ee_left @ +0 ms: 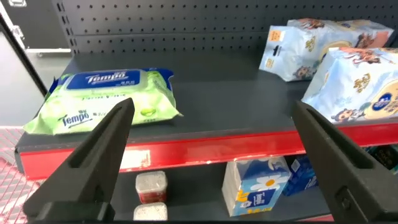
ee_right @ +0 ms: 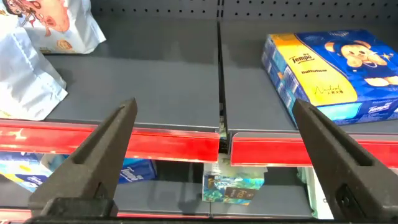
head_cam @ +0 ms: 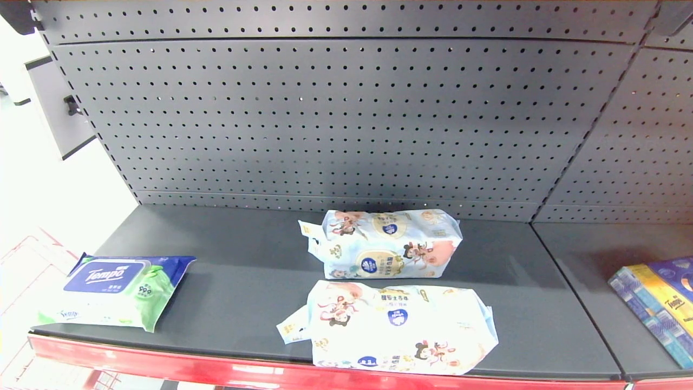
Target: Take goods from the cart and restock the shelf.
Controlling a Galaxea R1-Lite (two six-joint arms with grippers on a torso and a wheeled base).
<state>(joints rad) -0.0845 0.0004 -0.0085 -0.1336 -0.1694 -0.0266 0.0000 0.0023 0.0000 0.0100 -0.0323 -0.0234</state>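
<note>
Dark grey shelf [head_cam: 254,271] with a perforated back panel [head_cam: 325,119] and a red front lip [head_cam: 178,364]; a divider seam splits it from a neighbouring bay on the robot's right. Left gripper [ee_left: 212,104] hangs in front of the lip, fingers spread wide, nothing between them. Right gripper [ee_right: 214,104] is the same: wide open, empty, facing the seam. Ahead of the left gripper and to its left lies a green-and-blue wipes pack [head_cam: 116,290], flat, near the front. Ahead and to its right are two pale cartoon-print packs, the rear one [head_cam: 387,244] just behind the front one [head_cam: 400,327], which sits right at the lip. Past the right gripper, in the next bay, lies a blue-and-yellow tissue pack [ee_right: 329,71]. A red wire grid, likely the cart [head_cam: 21,271], shows at far left. Judgement: no goods in hand, so the next pick comes from the cart. Grip across a pack's narrow side, lift clear over the lip, and set down on the bare stretch between wipes and cartoon packs without nudging the front pack off.
</note>
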